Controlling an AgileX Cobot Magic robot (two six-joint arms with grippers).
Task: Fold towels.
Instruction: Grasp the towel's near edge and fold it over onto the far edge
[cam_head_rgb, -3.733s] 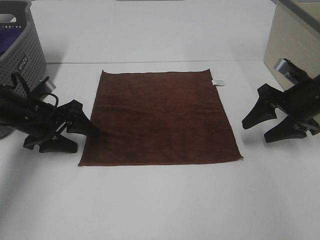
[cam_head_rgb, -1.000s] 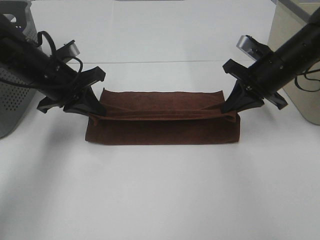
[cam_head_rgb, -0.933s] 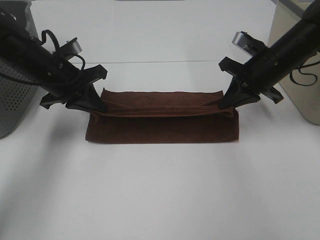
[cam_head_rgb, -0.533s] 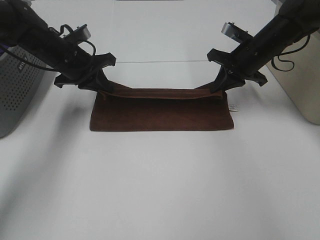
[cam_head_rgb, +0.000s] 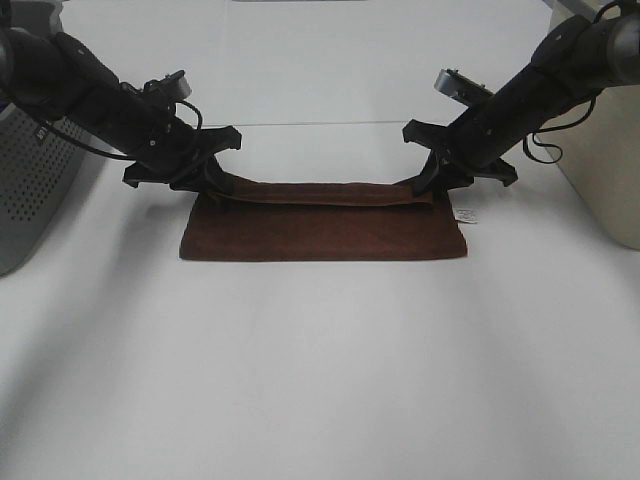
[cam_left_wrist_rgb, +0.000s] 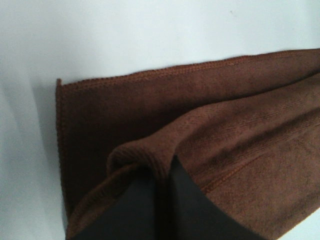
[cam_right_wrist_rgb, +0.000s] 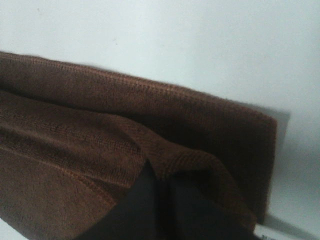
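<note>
The dark reddish-brown towel (cam_head_rgb: 322, 232) lies folded in half on the white table, a long strip with its small white label (cam_head_rgb: 465, 215) at its right end. My left gripper (cam_head_rgb: 212, 193) is shut on the towel's far left corner, my right gripper (cam_head_rgb: 425, 188) on the far right corner. Between them the gripped edge runs taut just above the lower layer. In the left wrist view the black fingers (cam_left_wrist_rgb: 175, 205) pinch a bunched hem of the towel (cam_left_wrist_rgb: 150, 160). In the right wrist view the fingers (cam_right_wrist_rgb: 150, 200) pinch the towel's folded corner (cam_right_wrist_rgb: 190, 160).
A grey perforated basket (cam_head_rgb: 35, 190) stands at the left edge behind my left arm. A beige box (cam_head_rgb: 600, 150) stands at the right edge behind my right arm. The white table (cam_head_rgb: 320, 370) stretches in front of the towel.
Both grippers carried the towel's near edge up and over to the far side, folding the flat square in half. In the last half second they sank lower and the top layer settled.
</note>
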